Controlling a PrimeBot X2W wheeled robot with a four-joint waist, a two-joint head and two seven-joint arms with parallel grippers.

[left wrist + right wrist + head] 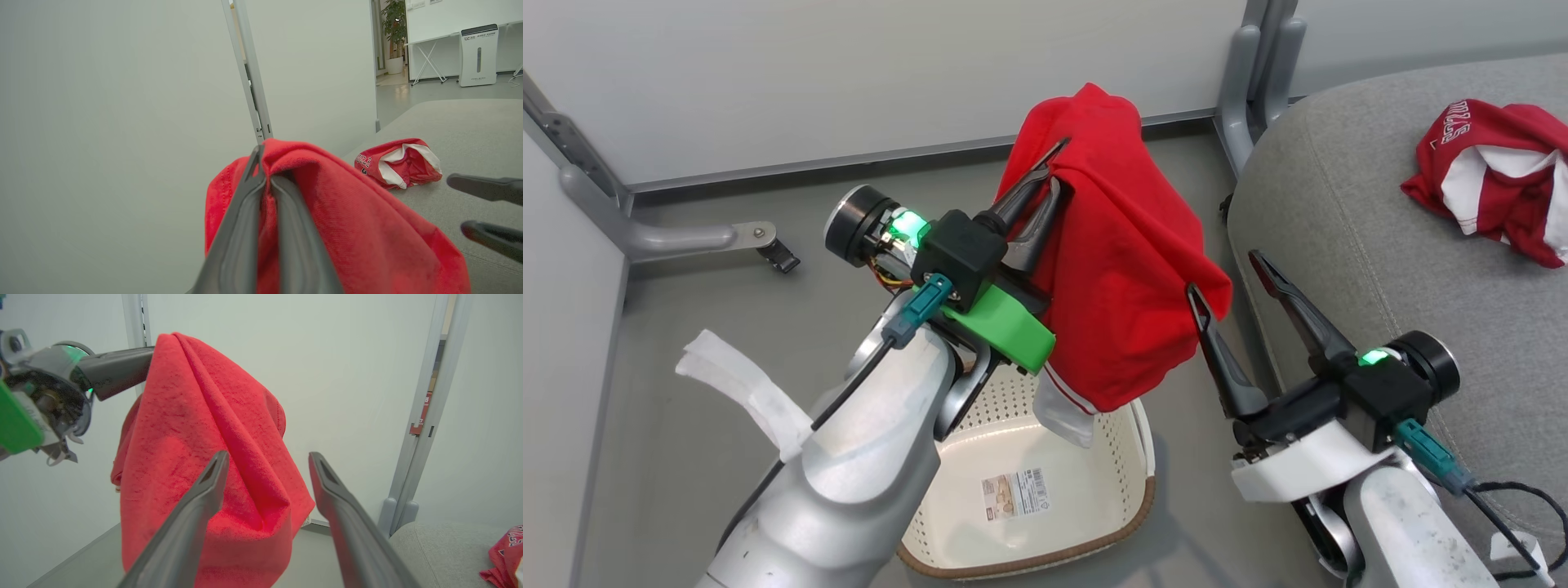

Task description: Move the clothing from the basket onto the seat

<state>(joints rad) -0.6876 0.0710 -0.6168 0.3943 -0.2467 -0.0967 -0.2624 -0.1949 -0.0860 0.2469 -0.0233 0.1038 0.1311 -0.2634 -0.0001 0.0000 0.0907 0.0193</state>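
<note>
My left gripper (pixel 1055 167) is shut on a red garment (pixel 1123 253), held up above the basket (pixel 1131 441); the cloth drapes down over the fingers toward the basket's far rim. In the left wrist view the two fingers pinch the red fabric (pixel 347 228) near its top fold. My right gripper (pixel 1227 273) stands open just right of the hanging cloth, nothing between its fingers; in its wrist view the red garment (pixel 212 457) hangs close before the fingers. A second red and white garment (pixel 1494 184) lies crumpled on the grey seat (pixel 1347 212). The cream basket's inside shows a label sticker.
Grey partition walls with metal posts (pixel 1262 73) and feet (pixel 670 237) close off the back and left. A white strip of tape (pixel 739 384) sticks out from my left forearm. A black cable (pixel 1519 502) runs from my right wrist along my right arm.
</note>
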